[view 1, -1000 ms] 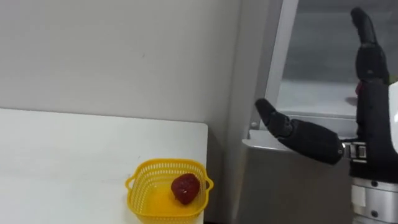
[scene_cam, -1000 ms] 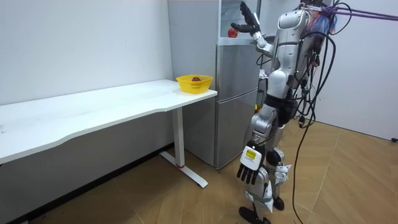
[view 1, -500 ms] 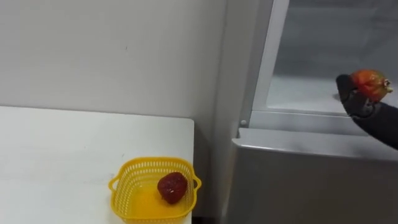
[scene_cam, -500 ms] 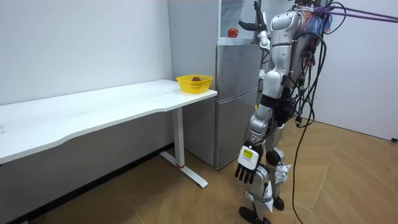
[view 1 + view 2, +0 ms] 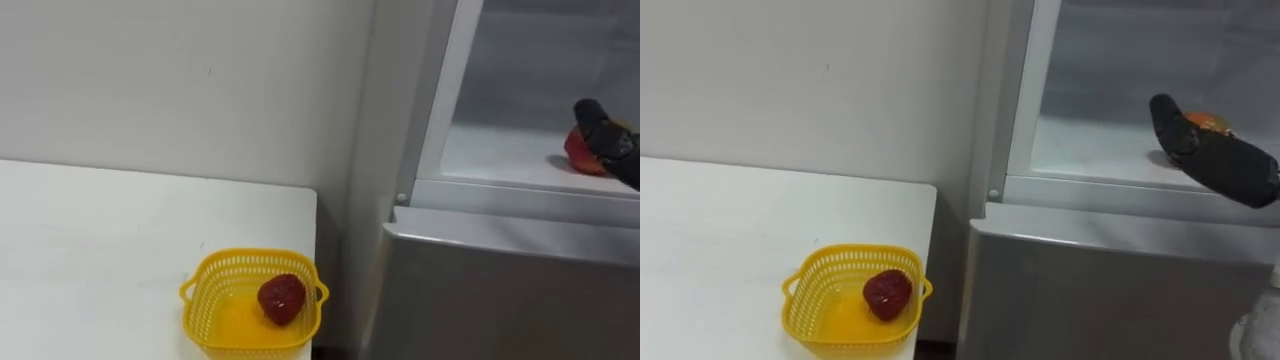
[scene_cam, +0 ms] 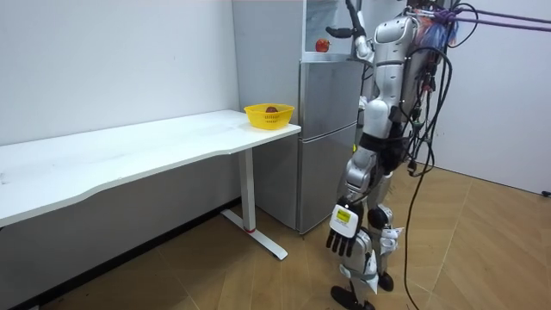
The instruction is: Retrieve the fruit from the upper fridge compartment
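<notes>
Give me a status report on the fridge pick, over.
Right hand at fruit on upper fridge shelf, grip unclear. Left hand hanging open, idle. Nothing in the way.

bare lab-type test room: plain white walls (image 6: 112,60), wood floor (image 6: 482,258), long white desk (image 6: 129,159) & grey fridge (image 6: 327,146).

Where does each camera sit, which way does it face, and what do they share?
Left eye view: on the head, facing basket and open fridge; right robot hand at right edge.
Right eye view: beside it, same aim; more of that robot hand.
Room view: across the room, side-on to the robot; left robot hand hangs low.
All share basket, fridge and shelf fruit.
</notes>
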You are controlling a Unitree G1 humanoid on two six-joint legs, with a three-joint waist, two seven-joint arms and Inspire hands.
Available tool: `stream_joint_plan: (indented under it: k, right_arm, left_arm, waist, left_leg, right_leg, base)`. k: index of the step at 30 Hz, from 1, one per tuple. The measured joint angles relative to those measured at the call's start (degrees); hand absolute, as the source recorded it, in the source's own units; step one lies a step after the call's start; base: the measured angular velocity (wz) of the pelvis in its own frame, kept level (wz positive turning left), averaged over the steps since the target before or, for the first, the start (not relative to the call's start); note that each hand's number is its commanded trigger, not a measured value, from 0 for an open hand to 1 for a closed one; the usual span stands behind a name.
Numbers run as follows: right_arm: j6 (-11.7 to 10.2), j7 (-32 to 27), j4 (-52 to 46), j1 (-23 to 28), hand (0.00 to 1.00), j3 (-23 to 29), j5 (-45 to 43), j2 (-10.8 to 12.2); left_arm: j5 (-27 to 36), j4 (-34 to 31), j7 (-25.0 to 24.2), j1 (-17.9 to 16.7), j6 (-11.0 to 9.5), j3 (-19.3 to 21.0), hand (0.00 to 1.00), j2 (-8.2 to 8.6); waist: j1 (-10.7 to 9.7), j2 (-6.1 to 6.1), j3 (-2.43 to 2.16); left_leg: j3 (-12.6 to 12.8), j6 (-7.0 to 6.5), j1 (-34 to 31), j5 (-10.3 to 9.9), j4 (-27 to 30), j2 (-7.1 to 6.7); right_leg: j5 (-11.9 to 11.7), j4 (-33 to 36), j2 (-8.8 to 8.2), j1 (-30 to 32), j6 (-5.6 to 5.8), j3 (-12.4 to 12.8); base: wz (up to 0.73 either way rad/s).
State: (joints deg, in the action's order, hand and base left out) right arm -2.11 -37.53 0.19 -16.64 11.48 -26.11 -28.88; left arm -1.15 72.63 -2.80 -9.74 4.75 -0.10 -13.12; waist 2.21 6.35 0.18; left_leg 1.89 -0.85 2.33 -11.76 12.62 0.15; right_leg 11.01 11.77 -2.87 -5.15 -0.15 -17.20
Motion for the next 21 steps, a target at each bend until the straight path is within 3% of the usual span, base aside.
stream_joint_plan:
  k: [3,6,10,15,21]
  right_arm:
    - [0.9,1.6,3.9,-1.7,0.0,-0.1,0.7,-0.1]
    - [1.7,3.7,8.2,-3.2,0.0,-0.2,5.3,-1.8]
    - [3.5,5.3,13.1,-4.5,0.0,-1.4,7.1,-4.8]
    - [3.4,5.4,14.9,-6.0,0.0,-1.7,7.8,-5.3]
    - [3.6,6.0,18.0,-7.9,0.0,-4.4,8.1,-9.6]
  left_arm:
    - [-0.9,-0.2,-0.8,-0.2,0.1,0.4,0.0,-0.03]
    - [-0.9,-1.2,-1.2,-0.9,0.1,2.0,0.0,-0.3]
    - [-0.9,-1.4,-1.2,-1.3,0.2,2.1,0.0,-1.17]
    - [-0.8,-2.5,-1.1,-2.5,0.2,2.2,0.0,-1.56]
    - [-0.7,-4.2,-1.2,-3.6,0.2,2.3,0.0,-1.85]
  waist:
    - [-0.1,0.38,0.1]
    - [0.4,1.28,0.16]
    - [1.1,2.57,-0.44]
    - [1.2,2.64,-0.39]
    - [1.2,2.29,-0.34]
  left_leg:
    - [-0.4,0.0,-0.7,0.0,0.2,-0.17]
    - [-0.4,0.03,-0.8,0.0,0.2,-0.21]
    - [-0.7,0.03,-1.2,0.0,0.8,-0.31]
    - [-1.2,0.02,-1.1,0.0,0.9,-0.34]
    - [-2.2,0.05,-1.7,0.0,0.9,-0.13]
  right_leg:
    - [0.0,0.2,-0.03,0.5,-0.01,-0.1]
    - [0.0,0.3,-0.04,0.6,-0.03,0.0]
    - [0.0,0.0,-0.04,0.5,-0.03,-0.3]
    - [0.0,0.0,-0.11,0.2,-0.03,-0.8]
    - [0.0,0.0,-0.19,0.2,-0.03,-1.8]
  base:
    - [0.04]
    - [0.0]
    - [0.05]
    - [0.05]
    - [0.07]
